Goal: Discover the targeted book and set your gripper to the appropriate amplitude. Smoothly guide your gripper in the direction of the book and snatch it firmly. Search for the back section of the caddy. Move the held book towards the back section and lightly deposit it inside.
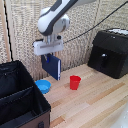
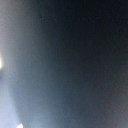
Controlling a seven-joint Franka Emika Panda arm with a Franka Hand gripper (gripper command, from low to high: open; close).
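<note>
At the exterior view's left, the black caddy [image 1: 20, 97] sits on the bench [image 1: 95, 102], and both parts look dark inside. The gripper [image 1: 49, 55] is closed on the top of the book [image 1: 51, 67], which hangs in the air above the blue bowl [image 1: 43, 86]. The red cup [image 1: 75, 82] and a black machine [image 1: 109, 52] stand nearby. The wrist view shows only a dark blur.

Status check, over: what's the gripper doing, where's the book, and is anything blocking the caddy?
Gripper shut on the book, held upright above the table. Caddy sits toward the exterior view's left, book not yet over it. Light-blue bowl beside the caddy, below the book.
</note>
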